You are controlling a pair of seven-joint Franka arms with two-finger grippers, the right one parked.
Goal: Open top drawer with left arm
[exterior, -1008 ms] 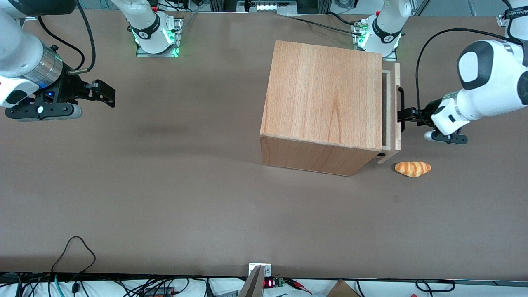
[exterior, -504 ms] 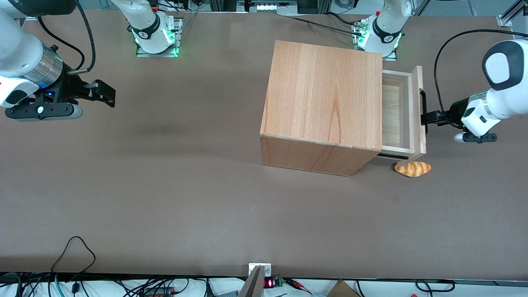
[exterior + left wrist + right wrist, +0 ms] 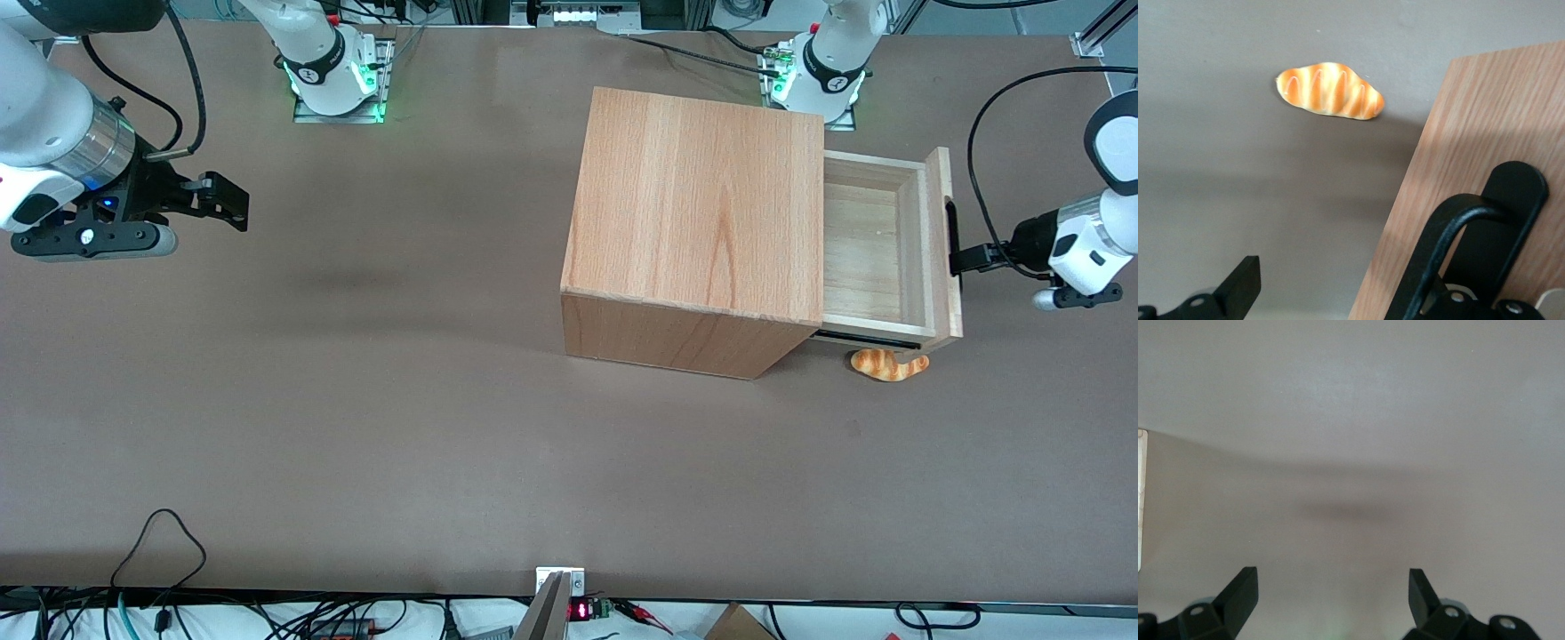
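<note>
The top drawer (image 3: 867,253) stands pulled well out of the wooden cabinet (image 3: 702,204), its pale inside bare. A long black handle (image 3: 951,233) runs along its flat front panel (image 3: 941,267). The left arm (image 3: 1086,249) reaches in from the working arm's end of the table, and its gripper (image 3: 965,259) is at the handle. In the left wrist view the gripper (image 3: 1338,301) is open: one finger (image 3: 1239,288) hangs free over the table, while the other is hidden under the handle's loop (image 3: 1451,230), against the front panel (image 3: 1471,133).
A toy croissant (image 3: 889,365) lies on the brown table just under the drawer's corner nearest the front camera, partly covered by it; the left wrist view also holds the croissant (image 3: 1330,91). Arm bases (image 3: 813,76) stand farther from the camera than the cabinet.
The drawer has slid from nearly closed to far out, toward the working arm's end. The gripper moved back with the handle. The drawer front now overhangs part of the croissant.
</note>
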